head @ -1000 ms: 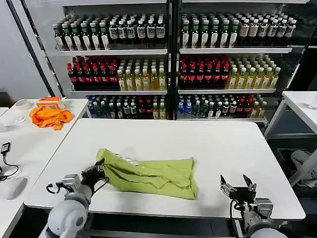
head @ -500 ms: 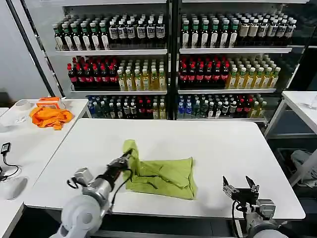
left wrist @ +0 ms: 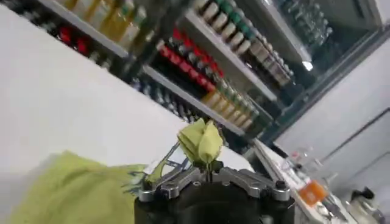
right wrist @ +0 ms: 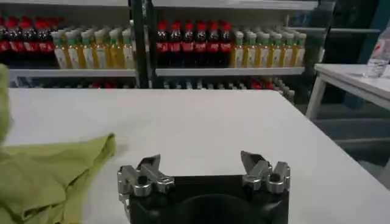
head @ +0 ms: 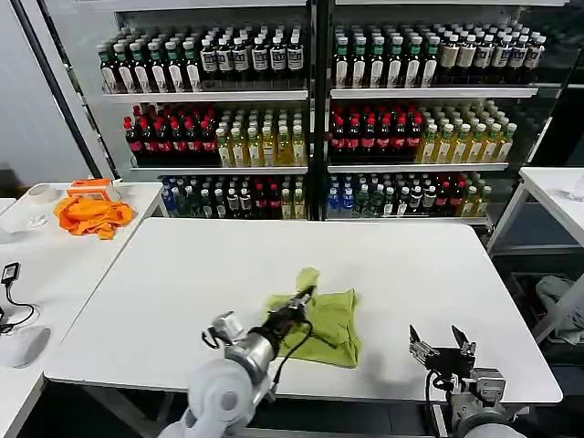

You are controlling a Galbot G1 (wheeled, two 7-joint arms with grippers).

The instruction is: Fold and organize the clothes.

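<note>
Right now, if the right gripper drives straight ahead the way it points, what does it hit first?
Probably nothing close: the right gripper, jaws open, points across bare white table toward the bottle shelves. The T-shirt lies off to one side of that line, though depth is uncertain.

Grey rounded left arm [head: 219, 397], black cable, black-and-silver grippers

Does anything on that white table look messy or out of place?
The T-shirt lies bunched and rumpled, one end pinched up by the left gripper. The open right gripper waits near the table's front edge.
</note>
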